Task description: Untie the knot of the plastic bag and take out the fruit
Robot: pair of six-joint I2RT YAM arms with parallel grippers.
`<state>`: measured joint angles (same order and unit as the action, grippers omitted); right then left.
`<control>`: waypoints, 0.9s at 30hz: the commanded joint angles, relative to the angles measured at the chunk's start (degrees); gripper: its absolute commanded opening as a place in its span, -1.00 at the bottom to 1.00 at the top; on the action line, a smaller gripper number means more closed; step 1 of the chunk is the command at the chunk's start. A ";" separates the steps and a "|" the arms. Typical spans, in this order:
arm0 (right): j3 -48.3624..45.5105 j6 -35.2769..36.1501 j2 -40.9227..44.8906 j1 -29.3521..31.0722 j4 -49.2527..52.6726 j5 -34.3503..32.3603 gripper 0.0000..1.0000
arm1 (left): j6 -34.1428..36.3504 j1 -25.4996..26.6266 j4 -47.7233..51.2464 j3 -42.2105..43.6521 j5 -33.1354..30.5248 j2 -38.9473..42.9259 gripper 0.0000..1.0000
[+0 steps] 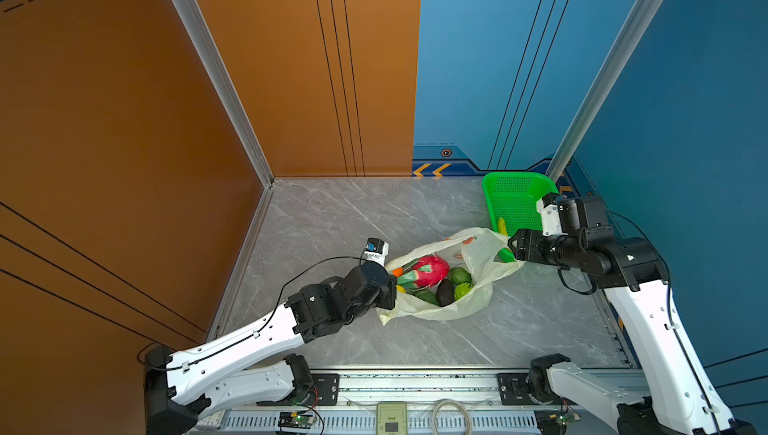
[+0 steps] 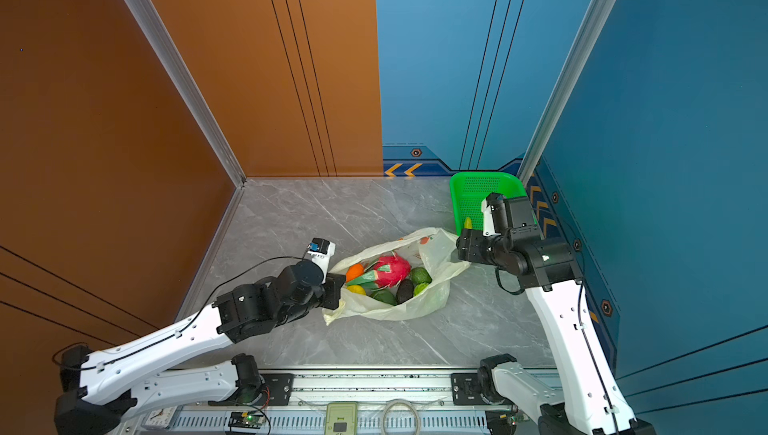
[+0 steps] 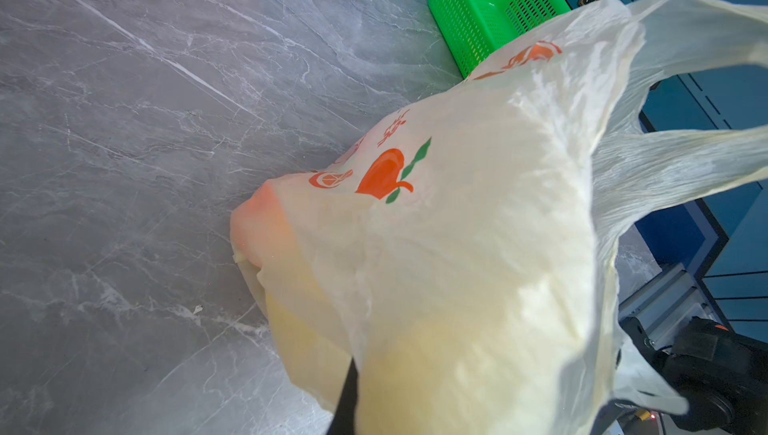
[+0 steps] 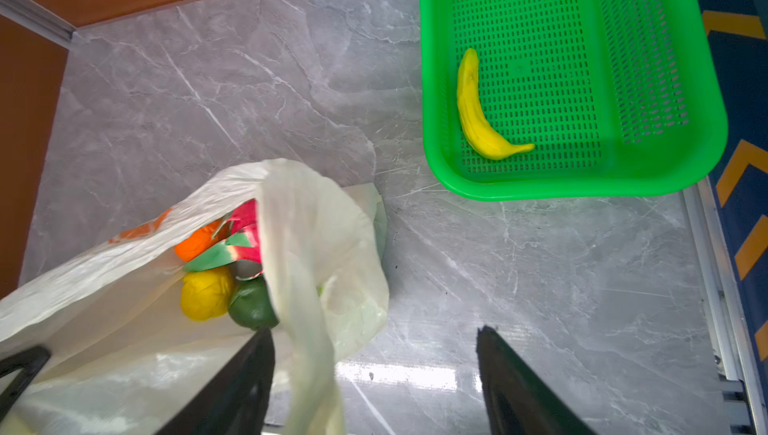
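**Four cameras, one shared patch of table**

In both top views the stereo head sits high above the near edge of the table (image 1: 353, 221). It faces down and toward the far edge and takes in the whole tabletop. The left wrist camera is very close to the plastic bag (image 3: 478, 246) and looks across the table toward the green basket (image 3: 465, 9) at the far right corner. The right wrist camera looks down past the right gripper (image 4: 374, 331) at the bag's mouth and the basket. Bag and basket show in all four views.
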<state>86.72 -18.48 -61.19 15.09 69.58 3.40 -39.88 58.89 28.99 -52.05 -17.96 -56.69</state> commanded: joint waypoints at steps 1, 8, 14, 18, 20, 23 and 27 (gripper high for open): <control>6.63 -3.83 -1.82 5.95 7.78 -4.50 0.65 | 1.10 -0.45 0.01 -1.05 0.82 0.05 -1.00; 15.82 -11.31 -7.43 24.52 6.66 -10.22 0.74 | 1.47 -0.47 0.10 -1.60 0.65 -0.02 -1.00; 7.63 -14.71 -9.91 34.70 -2.83 -10.31 0.75 | 1.30 -0.45 0.06 -1.65 0.89 -0.22 -1.00; -2.04 -16.05 -9.91 37.80 -11.48 -10.27 0.69 | 0.77 -0.45 0.01 -1.30 0.67 -0.27 -1.00; -6.43 -16.38 -10.53 39.05 -14.95 -10.42 0.69 | 0.51 -0.45 0.02 -1.21 0.58 -0.27 -1.00; -10.07 -16.20 -12.27 40.24 -17.80 -10.60 0.69 | 0.25 -0.45 0.01 -1.20 0.48 -0.27 -1.00; -14.12 -14.94 -14.92 40.62 -19.97 -10.93 0.68 | -0.02 -0.45 -0.08 -0.84 0.43 -0.07 -1.00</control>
<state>74.72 -33.47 -75.11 55.46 53.34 -5.34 -39.92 58.89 28.97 -52.05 -17.78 -57.01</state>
